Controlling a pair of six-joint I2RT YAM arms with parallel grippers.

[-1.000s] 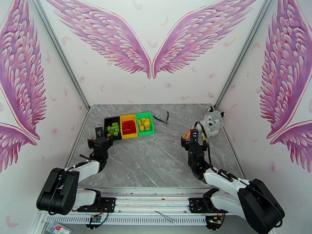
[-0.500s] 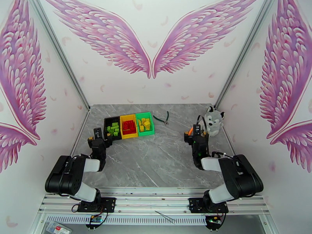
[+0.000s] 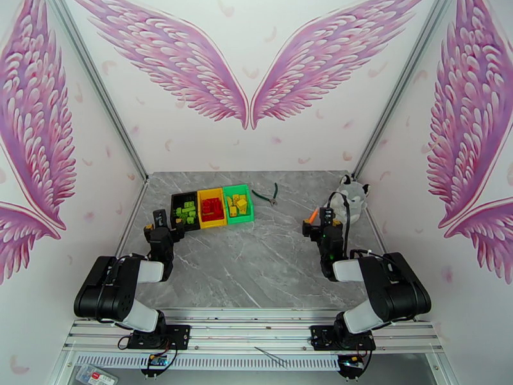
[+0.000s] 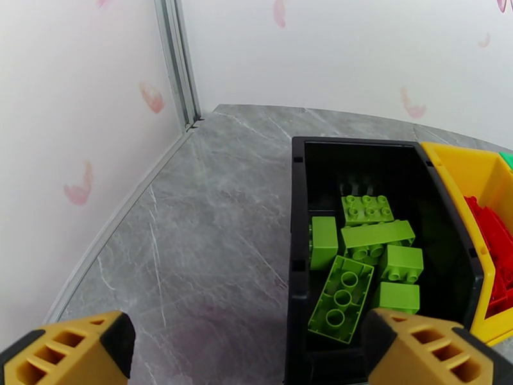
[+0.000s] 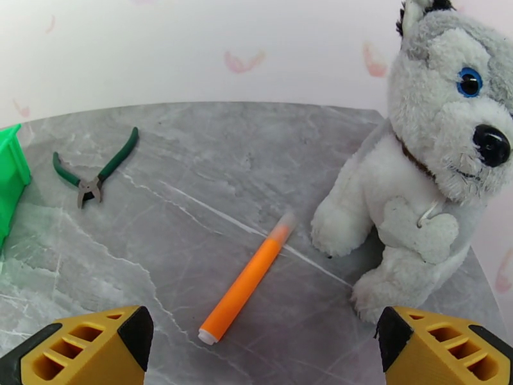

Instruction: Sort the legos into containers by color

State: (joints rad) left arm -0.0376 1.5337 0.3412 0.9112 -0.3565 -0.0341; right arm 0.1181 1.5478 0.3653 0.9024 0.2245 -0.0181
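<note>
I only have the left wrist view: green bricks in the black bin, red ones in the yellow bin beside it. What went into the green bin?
Observer: The green bin, at the right end of the row, holds yellow bricks.
Operator: What is the right tool facing?
Observer: The right tool is open, with an orange marker lying flat just ahead of it.
Operator: Anything close to that marker?
Observer: A plush husky sits beside the marker's far tip, on its right.
</note>
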